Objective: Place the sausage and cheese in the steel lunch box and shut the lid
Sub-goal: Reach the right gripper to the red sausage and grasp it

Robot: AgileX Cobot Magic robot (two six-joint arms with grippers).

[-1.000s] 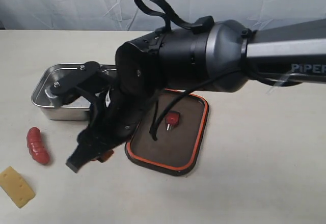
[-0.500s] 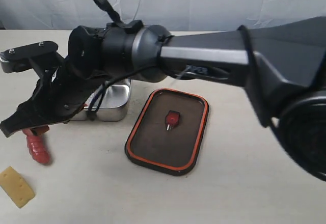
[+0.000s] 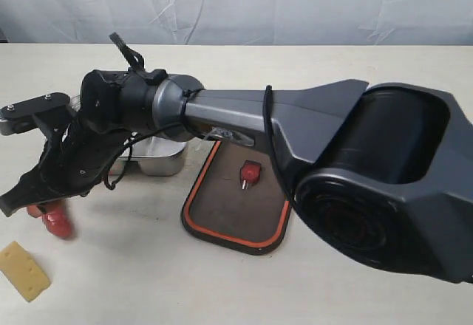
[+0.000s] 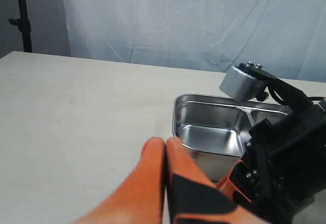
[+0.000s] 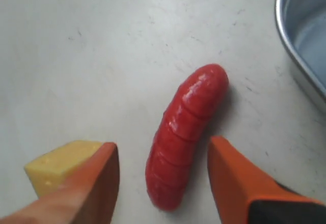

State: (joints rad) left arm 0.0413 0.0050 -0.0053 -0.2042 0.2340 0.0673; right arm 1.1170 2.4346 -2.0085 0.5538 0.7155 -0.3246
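Shifted since a second ago: right arm (image 3: 244,114), then bulked over the lid (image 3: 236,207), now stretched low and far left, with right gripper (image 5: 162,150) brought over the sausage (image 5: 186,132). Unmoved all the while: cheese (image 3: 22,269), sausage, lid, box (image 3: 159,159).

Counted, front to back: one cheese at the front-left of the table (image 3: 118,295); one sausage just behind, apart from it; one lid at centre; one box farther back, largely masked by the arm; two grippers.

Right gripper half open, orange fingers (image 5: 76,183) flanking the sausage without touching, nothing grasped. Left gripper (image 4: 163,152) pressed shut on nothing, hovering well away from the box.

Sausage: glossy red, gently curved, ridged in segments, flat on the table just outside the box's rim. Cheese: pale yellow wedge dotted with small holes, near the sausage's end. Lid: dark, rounded corners, orange rim, small red tab (image 3: 250,171) at its middle, flat on the table just beside the box. Box: shiny steel, rounded corners, two compartments.
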